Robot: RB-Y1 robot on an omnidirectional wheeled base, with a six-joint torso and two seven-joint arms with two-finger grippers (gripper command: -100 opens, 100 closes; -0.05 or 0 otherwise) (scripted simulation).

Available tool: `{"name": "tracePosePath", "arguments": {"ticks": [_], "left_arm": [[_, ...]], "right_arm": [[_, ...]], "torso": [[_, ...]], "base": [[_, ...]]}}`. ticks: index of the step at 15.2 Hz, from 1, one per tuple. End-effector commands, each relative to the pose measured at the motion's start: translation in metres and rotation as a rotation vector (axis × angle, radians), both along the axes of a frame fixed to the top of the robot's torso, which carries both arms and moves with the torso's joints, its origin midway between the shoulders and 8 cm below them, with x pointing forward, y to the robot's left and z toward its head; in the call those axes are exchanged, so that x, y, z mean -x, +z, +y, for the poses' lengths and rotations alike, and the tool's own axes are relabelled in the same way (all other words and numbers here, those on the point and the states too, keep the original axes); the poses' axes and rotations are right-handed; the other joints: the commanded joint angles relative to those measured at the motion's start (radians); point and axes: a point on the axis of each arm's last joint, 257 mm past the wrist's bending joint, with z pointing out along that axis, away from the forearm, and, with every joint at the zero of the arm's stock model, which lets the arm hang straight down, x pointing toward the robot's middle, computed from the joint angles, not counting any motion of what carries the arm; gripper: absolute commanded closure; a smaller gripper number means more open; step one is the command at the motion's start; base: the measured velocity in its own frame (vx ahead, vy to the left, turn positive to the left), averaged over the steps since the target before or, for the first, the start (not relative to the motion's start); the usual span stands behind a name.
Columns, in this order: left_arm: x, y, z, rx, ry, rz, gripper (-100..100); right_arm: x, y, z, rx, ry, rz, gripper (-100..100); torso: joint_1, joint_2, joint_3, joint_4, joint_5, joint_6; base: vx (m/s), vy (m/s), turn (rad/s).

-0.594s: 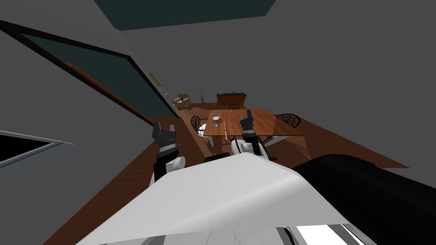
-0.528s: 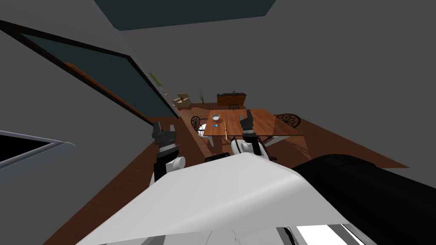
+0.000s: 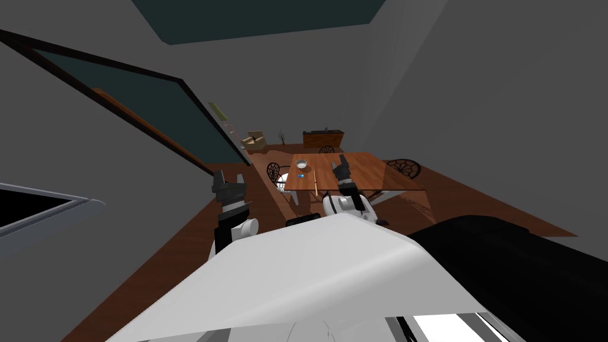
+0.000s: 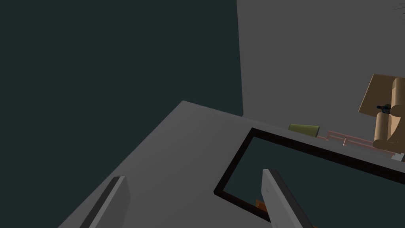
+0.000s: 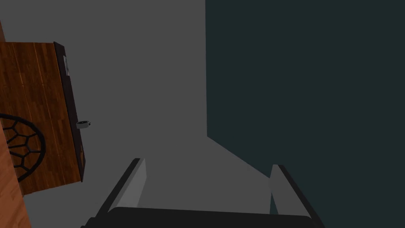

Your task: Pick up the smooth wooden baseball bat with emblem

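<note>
Left gripper (image 3: 228, 176): raised to the left of the table and well apart from it, fingers (image 4: 117, 200) spread wide, holding nothing. Further right, on the brown wooden table (image 3: 362, 172): a pale bowl (image 3: 301, 163), a small blue item (image 3: 300, 176) just in front of it, then the bat (image 3: 314, 181), a thin pale stick lying lengthwise near the table's left side, one end close to the near edge; emblem too small to tell. Right gripper (image 3: 339, 161): shown against the tabletop just right of the bat, apart from it, aimed at the wall rather than down, fingers (image 5: 136, 178) likewise wide open and empty. Judged step: the reach toward the bat, no grasp yet. For a clean pick: tip the right hand down, bring it leftward over the shaft, set the fingers across the bat rather than along it, lower straight, close near the middle for balance, keep clear of bowl and blue item; expect the round shaft to roll if nudged from one side.
</note>
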Motion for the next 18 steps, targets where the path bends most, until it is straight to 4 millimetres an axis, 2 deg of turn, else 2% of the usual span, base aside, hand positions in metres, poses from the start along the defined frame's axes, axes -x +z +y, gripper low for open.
{"name": "tracePosePath", "arguments": {"ticks": [1, 8, 10, 13, 15, 16, 18], "left_arm": [[0.0, 0.0, 0.0, 0.0, 0.0, 0.0, 0], [0.0, 0.0, 0.0, 0.0, 0.0, 0.0, 0], [0.0, 0.0, 0.0, 0.0, 0.0, 0.0, 0], [0.0, 0.0, 0.0, 0.0, 0.0, 0.0, 0], [0.0, 0.0, 0.0, 0.0, 0.0, 0.0, 0], [0.0, 0.0, 0.0, 0.0, 0.0, 0.0, 0], [0.0, 0.0, 0.0, 0.0, 0.0, 0.0, 0]], "right_arm": [[-0.006, -0.009, -0.005, -0.017, 0.007, 0.033, -100], [-0.035, -0.049, -0.03, -0.125, 0.015, 0.175, -100], [-0.036, -0.051, -0.031, -0.128, 0.012, 0.186, -100], [-0.05, -0.072, -0.047, -0.199, 0.003, 0.25, -100], [-0.051, -0.076, -0.048, -0.209, -0.002, 0.267, -100], [-0.057, -0.087, -0.057, -0.254, -0.01, 0.3, -100], [-0.057, -0.09, -0.058, -0.256, -0.013, 0.309, -100]], "torso": [[0.0, 0.0, 0.0, 0.0, 0.0, 0.0], [0.0, 0.0, 0.0, 0.0, 0.0, 0.0], [0.0, 0.0, 0.0, 0.0, 0.0, 0.0], [0.0, 0.001, 0.0, 0.0, 0.0, 0.0], [0.0, 0.0, 0.0, 0.0, 0.0, 0.0], [0.0, 0.001, 0.0, 0.0, 0.0, 0.0], [0.0, 0.001, 0.0, 0.0, 0.0, 0.0]], "base": [[0.025, 0.022, 0.003], [0.028, 0.019, 0.002], [0.028, 0.016, 0.001], [0.024, 0.016, 0.002], [0.026, 0.019, 0.001], [0.024, 0.015, 0.0], [0.023, 0.015, 0.003]]}}
